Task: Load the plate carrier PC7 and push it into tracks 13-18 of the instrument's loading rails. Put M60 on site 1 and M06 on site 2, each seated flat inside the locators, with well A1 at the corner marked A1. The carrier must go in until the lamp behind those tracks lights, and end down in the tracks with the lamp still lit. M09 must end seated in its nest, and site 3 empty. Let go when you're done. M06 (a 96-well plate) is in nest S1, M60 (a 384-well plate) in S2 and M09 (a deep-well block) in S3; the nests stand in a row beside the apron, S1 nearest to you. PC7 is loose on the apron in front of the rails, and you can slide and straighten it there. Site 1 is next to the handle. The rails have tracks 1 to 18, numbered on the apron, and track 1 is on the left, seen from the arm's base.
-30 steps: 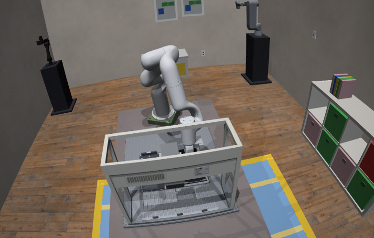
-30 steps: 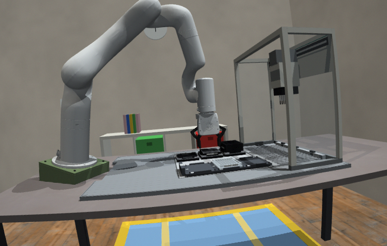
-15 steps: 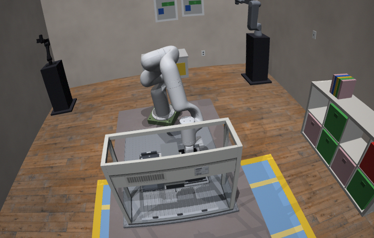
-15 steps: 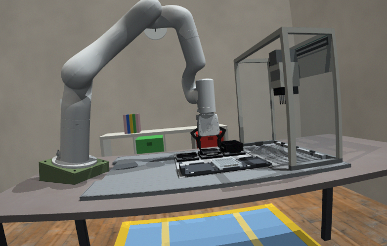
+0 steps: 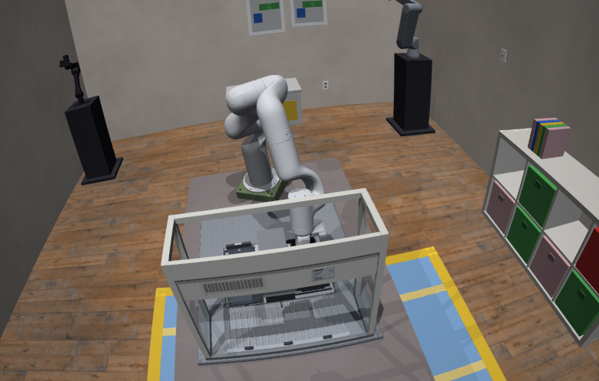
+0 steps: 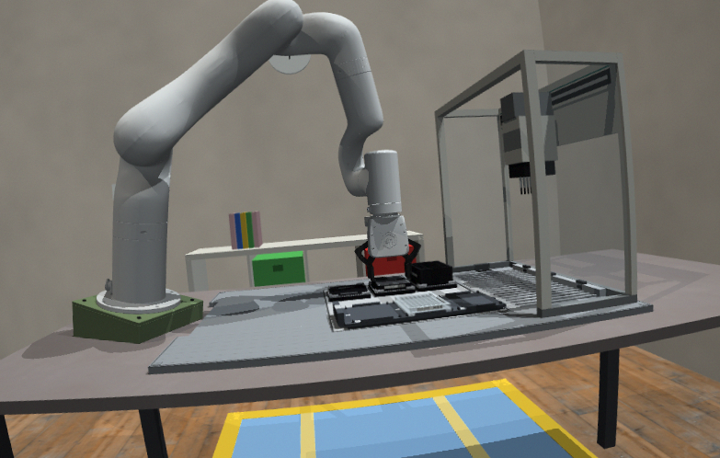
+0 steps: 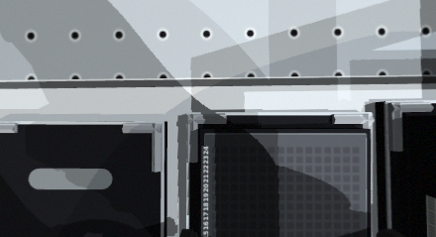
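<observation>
My gripper [image 6: 388,276] is open and points straight down over the middle nest S2, with a finger on each side of the dark 384-well plate M60 [image 7: 284,184], which lies flat in that nest. I cannot tell whether the fingers touch it. Nest S1 [image 7: 74,179] beside it is empty and shows its slot. The black deep-well block M09 [image 6: 431,272] sits in nest S3. The dark carrier PC7 [image 6: 417,314] lies on the apron in front of the nests. A clear 96-well plate, M06 [image 6: 420,302], rests on its middle site, and its other sites look bare.
The instrument's open frame [image 6: 532,188] with the loading rails [image 6: 521,284] stands just past the carrier. A pipetting head [image 6: 524,142] hangs inside. The perforated baseplate [image 6: 260,335] stretches toward the arm's green base [image 6: 136,315].
</observation>
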You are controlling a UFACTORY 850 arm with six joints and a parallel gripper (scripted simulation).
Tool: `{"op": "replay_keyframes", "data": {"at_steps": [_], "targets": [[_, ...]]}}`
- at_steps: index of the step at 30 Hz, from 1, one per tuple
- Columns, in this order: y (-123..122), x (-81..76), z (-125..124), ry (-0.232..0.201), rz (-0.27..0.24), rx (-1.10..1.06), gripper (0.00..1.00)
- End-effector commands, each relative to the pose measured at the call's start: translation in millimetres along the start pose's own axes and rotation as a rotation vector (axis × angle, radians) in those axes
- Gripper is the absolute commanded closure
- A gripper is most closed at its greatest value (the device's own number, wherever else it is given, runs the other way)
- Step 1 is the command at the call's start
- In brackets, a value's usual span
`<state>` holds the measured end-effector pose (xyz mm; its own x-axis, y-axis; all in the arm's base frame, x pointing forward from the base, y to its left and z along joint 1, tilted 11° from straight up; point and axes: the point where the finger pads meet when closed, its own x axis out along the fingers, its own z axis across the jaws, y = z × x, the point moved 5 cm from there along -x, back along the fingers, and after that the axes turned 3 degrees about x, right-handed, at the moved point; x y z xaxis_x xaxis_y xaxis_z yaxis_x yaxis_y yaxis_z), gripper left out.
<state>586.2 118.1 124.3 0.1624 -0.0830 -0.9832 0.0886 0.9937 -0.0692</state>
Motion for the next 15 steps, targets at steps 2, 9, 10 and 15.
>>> {"op": "replay_keyframes", "data": {"at_steps": [2, 9, 10, 15], "targets": [[0.2, 3.1, 0.8, -0.002, 0.000, 0.000, 0.00], [0.2, 6.4, 0.8, -0.002, 0.000, 0.000, 0.00], [0.2, 6.4, 0.8, -0.002, 0.000, 0.000, 0.00], [0.2, 6.4, 0.8, -0.002, 0.000, 0.000, 0.00]]}}
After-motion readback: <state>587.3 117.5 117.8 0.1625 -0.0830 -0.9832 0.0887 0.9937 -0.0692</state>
